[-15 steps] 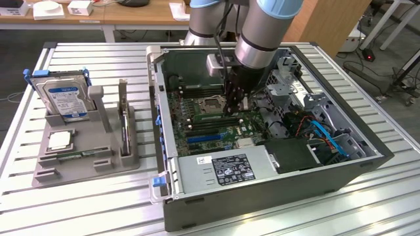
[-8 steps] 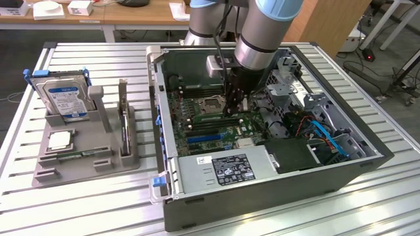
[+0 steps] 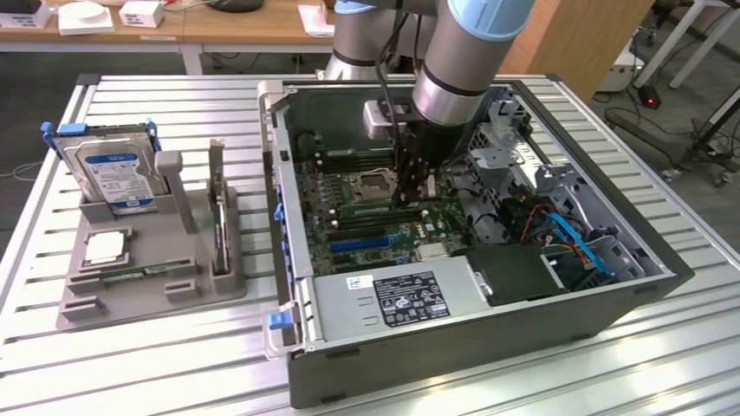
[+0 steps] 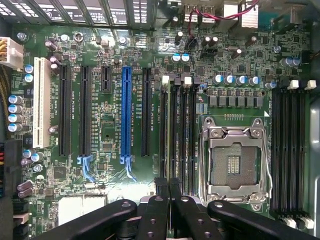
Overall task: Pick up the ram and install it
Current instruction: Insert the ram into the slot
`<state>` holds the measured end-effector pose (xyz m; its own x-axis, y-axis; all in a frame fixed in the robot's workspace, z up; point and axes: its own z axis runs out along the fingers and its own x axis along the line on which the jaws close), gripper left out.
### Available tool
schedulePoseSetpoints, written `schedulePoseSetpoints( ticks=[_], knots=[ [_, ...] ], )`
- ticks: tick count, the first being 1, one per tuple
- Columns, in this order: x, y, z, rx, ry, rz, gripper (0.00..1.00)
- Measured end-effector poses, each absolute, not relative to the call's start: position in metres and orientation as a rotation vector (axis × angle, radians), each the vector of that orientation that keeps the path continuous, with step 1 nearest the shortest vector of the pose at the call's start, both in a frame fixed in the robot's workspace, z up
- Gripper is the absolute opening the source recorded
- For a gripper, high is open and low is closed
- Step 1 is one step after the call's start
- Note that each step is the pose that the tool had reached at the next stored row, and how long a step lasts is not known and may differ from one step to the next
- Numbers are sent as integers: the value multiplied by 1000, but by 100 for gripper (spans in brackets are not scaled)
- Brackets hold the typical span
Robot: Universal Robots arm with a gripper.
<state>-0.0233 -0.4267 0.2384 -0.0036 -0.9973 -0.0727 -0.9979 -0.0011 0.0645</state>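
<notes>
Black pincer (image 4: 168, 185) clamped on ram (image 4: 168, 130), edge-on over motherboard (image 4: 107, 125) slot; board lettering unreadable.

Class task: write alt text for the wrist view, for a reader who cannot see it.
The black gripper, shut, hangs over the black memory slots of a green motherboard, between a blue expansion slot and an empty silver processor socket.

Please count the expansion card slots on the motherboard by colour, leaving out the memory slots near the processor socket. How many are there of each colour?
white slot: 1
blue slot: 1
black slots: 4, one of them much shorter than the rest
Total: 6
</notes>
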Motion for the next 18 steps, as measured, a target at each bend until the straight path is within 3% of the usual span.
schedulePoseSetpoints(
  ticks=[18],
  knots=[
    [-23,-425,237,-2213,2216,152,11]
  ],
)
